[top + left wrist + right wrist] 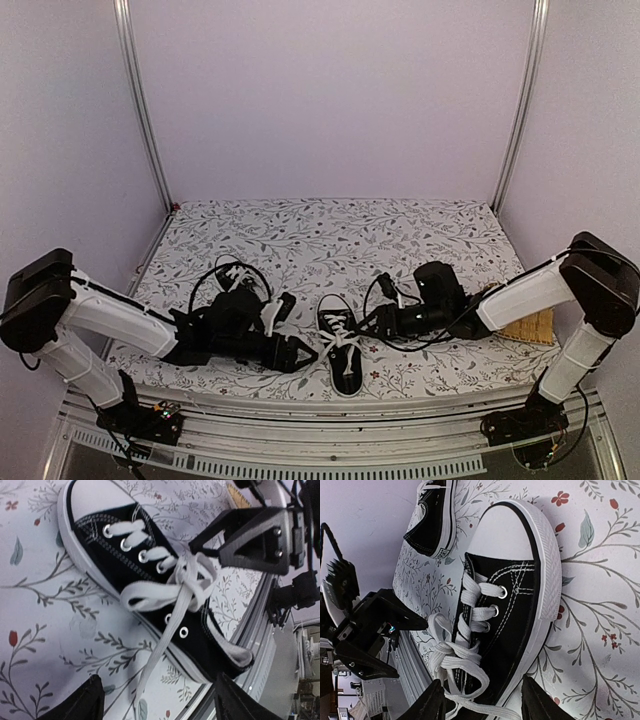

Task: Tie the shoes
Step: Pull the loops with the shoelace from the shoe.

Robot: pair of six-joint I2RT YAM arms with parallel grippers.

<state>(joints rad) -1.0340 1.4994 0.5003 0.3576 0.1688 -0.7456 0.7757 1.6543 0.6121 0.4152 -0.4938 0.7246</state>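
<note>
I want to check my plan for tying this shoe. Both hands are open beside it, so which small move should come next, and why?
Probably close the right hand on the lace loop that lies between its fingers. The knot on the shoe looks loose, and this hand holds nothing, so a loop must be gripped before pulling tight.

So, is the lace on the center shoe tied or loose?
Tied, slackly: the lace forms two loops over the shoe, one end trailing.
</note>
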